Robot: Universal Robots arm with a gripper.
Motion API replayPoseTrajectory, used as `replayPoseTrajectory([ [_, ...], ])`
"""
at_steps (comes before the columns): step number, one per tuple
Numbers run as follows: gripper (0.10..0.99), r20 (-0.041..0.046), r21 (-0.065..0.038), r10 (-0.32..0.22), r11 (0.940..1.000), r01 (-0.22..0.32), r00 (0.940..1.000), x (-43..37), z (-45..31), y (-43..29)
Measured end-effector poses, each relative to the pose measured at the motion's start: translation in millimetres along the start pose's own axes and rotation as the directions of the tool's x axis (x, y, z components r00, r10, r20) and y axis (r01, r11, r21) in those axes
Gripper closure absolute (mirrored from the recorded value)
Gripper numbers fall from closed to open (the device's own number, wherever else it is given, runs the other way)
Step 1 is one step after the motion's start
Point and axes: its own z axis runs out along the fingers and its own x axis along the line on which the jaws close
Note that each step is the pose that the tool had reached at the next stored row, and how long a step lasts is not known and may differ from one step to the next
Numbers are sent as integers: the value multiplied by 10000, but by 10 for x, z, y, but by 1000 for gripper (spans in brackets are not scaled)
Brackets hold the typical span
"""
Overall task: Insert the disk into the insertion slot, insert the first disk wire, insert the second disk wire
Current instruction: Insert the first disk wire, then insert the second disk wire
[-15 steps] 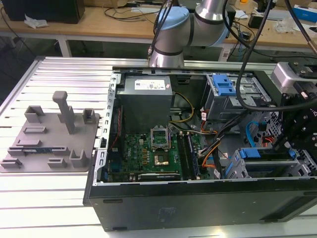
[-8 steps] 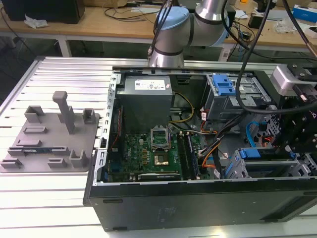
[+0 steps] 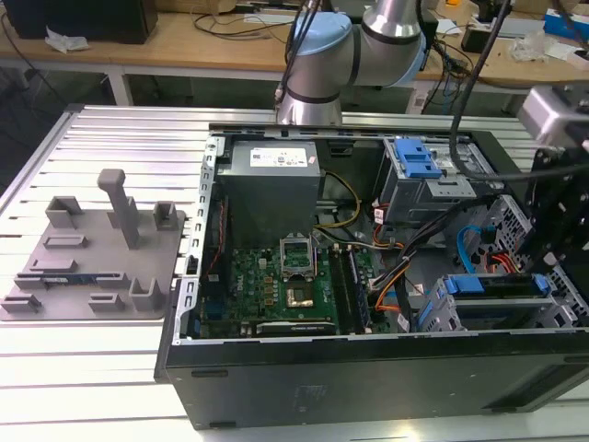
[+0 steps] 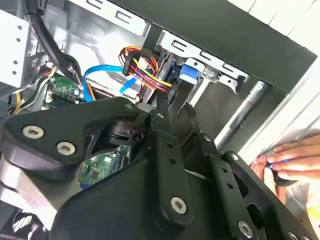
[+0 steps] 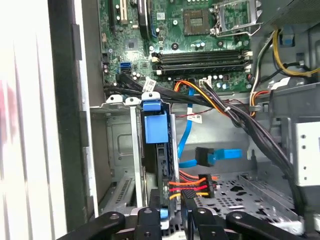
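Fingers (image 5: 149,221): in the first wrist view you find them set narrow, one on each side of the near edge of the disk (image 5: 155,129), where the red, orange and yellow wires (image 5: 187,187) cross it. You cannot tell whether the pads press on anything. The disk stands on edge in its blue caddy inside the insertion slot (image 5: 119,150), the low grey perforated cage. A flat blue cable (image 5: 220,154) lies near, its plug apart from the disk. In the second wrist view the gripper (image 4: 176,107) shows a slim gap between its black fingers, with the tips close to the coloured wires and the caddy's blue tab. A person's hand (image 4: 287,162) rests outside the case wall. In the exterior view the disk sits in the slot at the exterior view's right end of the open case (image 3: 276,387), nearer the camera than the taller cage (image 3: 419,170) with the blue latch. The arm (image 3: 317,55) reaches in from the right edge.
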Motion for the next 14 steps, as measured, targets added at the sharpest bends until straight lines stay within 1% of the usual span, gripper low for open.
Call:
replayPoseTrajectory([
  [1,780,-23,2,0,10000,0,10000,-3,-40,0],
  [14,780,-25,2,0,10000,0,10000,-11,-40,1],
])
